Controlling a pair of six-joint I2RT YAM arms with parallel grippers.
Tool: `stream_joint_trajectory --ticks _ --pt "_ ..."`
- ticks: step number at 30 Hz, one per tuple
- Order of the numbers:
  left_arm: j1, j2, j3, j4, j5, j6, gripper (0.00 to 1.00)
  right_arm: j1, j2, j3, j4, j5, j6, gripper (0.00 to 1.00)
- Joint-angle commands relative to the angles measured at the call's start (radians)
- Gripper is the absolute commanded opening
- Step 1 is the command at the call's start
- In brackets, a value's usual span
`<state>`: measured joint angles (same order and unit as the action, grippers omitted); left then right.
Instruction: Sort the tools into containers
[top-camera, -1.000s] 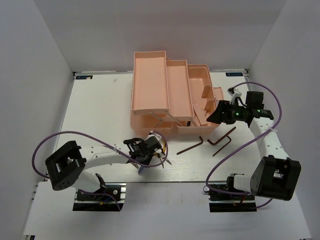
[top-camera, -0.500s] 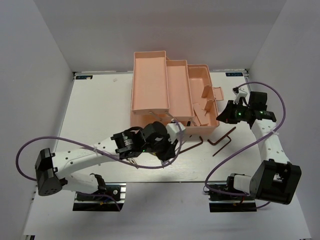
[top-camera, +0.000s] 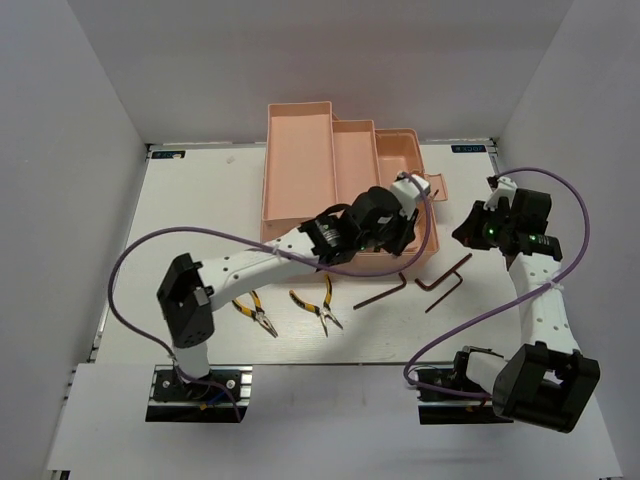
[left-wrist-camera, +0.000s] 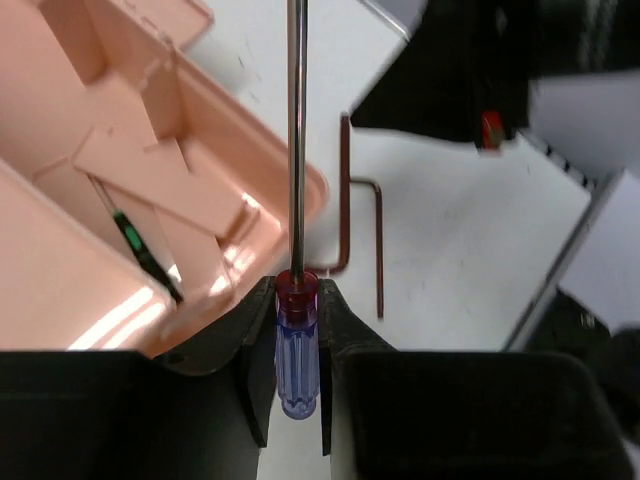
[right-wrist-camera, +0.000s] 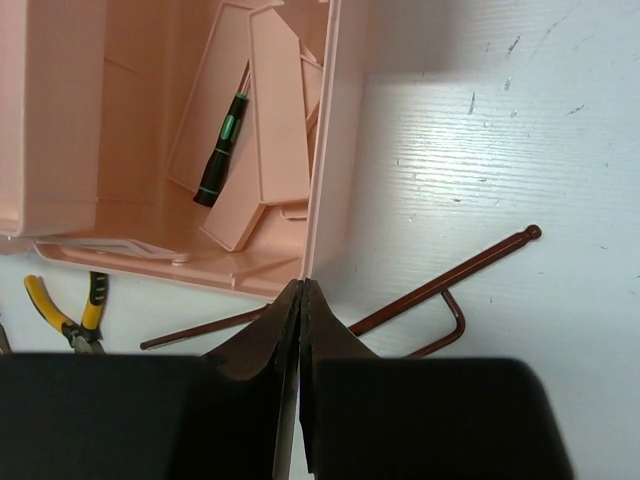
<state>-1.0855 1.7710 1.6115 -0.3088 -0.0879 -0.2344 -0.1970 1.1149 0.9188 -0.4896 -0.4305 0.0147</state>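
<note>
Within the last second the left arm has swung off the near part of the table and reached out to the toolbox, leaving the pliers it covered in plain view, while the right arm has drawn back a little toward 3 o'clock. Taking 12 o'clock as straight away from the bases in the top view, the two yellow-handled pliers and lie nearest, side by side on the table at about 6 o'clock of the box. The dark hex keys lie beyond them at roughly 5 o'clock of the box, just off its near right corner. Farther out, the left gripper is clamped on the blue-handled screwdriver, its fingers pinching the handle just below the red collar. The long shaft runs straight out past the box's rim, above the latch on its right side. The small green-black tool already rests in the right-hand compartment among the slanted dividers. The right gripper hangs at 3 o'clock of the box with its fingers pressed together on nothing. The step in hand looks to be placing the screwdriver. To do it well, I would bring the whole shaft inside the rim first and turn it along the compartment's longer run. I would then lower it clear of the dividers and the green-black tool, and let go only when the handle is low.
</note>
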Motion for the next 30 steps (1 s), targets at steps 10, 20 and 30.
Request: stream_joint_trajectory --ticks 10,20,30 --pt "0.119 0.387 0.473 0.005 -0.075 -0.059 0.09 -0.067 -0.021 -0.018 0.006 -0.106 -0.007 0.25" --pt "0.164 0.501 0.609 -0.079 -0.089 -0.049 0.63 -0.110 0.008 -0.020 -0.009 -0.168 -0.010 0.27" --pt "0.159 0.311 0.494 -0.080 0.002 0.078 0.59 -0.127 0.074 -0.005 -0.067 -0.111 -0.009 0.29"
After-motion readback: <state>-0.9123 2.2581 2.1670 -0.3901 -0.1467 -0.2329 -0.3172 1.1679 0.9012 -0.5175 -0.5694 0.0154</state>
